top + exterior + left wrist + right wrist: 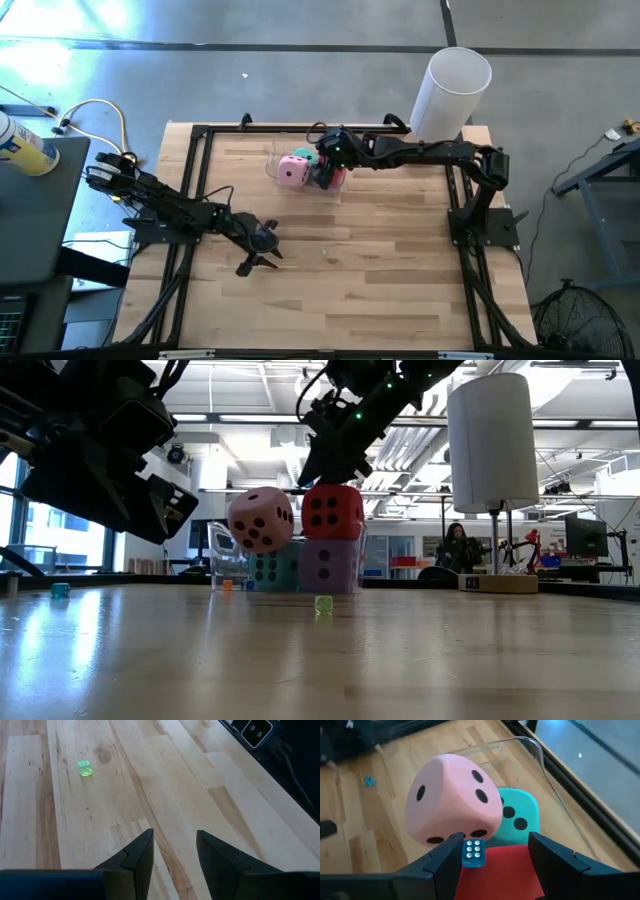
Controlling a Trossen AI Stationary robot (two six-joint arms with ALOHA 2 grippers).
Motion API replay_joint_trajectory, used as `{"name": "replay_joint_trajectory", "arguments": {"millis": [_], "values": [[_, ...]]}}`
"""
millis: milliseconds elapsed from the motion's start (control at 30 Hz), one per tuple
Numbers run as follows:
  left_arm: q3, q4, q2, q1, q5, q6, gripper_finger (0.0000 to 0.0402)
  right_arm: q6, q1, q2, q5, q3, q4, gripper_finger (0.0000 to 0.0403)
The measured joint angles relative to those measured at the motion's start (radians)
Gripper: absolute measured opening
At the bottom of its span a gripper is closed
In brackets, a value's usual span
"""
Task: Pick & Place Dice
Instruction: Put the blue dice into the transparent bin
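The red die sits squarely on the purple die. Beside them the pink die leans tilted on the teal die. All four are inside a clear container near the far edge. My right gripper is open, slanting down from the right, with its fingers just over the red die's top. The pink die and teal die lie just beyond. My left gripper is open above bare table toward the near left.
A tall white cylinder stands at the far right corner. A tiny green die lies mid-table, and a tiny blue one shows between the pink and red dice. Black frame rails border the wooden table.
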Motion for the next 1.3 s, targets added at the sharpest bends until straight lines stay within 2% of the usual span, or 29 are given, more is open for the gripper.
{"name": "replay_joint_trajectory", "arguments": {"millis": [233,600,800,967,1133,1300], "values": [[0.0,0.001,0.0,0.0,0.0,-0.011,0.0144,-0.204,0.028,0.0,0.008,0.0,0.017,0.0215],[0.0,0.003,0.0,0.0,0.017,-0.011,0.0144,-0.33,0.064,0.026,0.161,0.0,0.023,0.0215],[0.0,0.003,0.0,0.0,0.02,-0.019,0.0144,-0.337,0.066,0.06,0.142,0.002,0.046,0.0215],[0.0,0.0,0.0,0.0,0.021,-0.023,0.0144,-0.37,0.078,0.077,0.177,0.002,0.088,0.0215],[0.0,-0.006,0.0,0.0,0.021,-0.022,0.0144,-0.429,0.111,0.079,0.26,-0.002,0.143,0.0215],[0.0,-0.023,0.0,0.0,0.022,-0.058,0.0144,-0.524,0.174,0.074,0.412,-0.002,0.181,0.0215]]}}
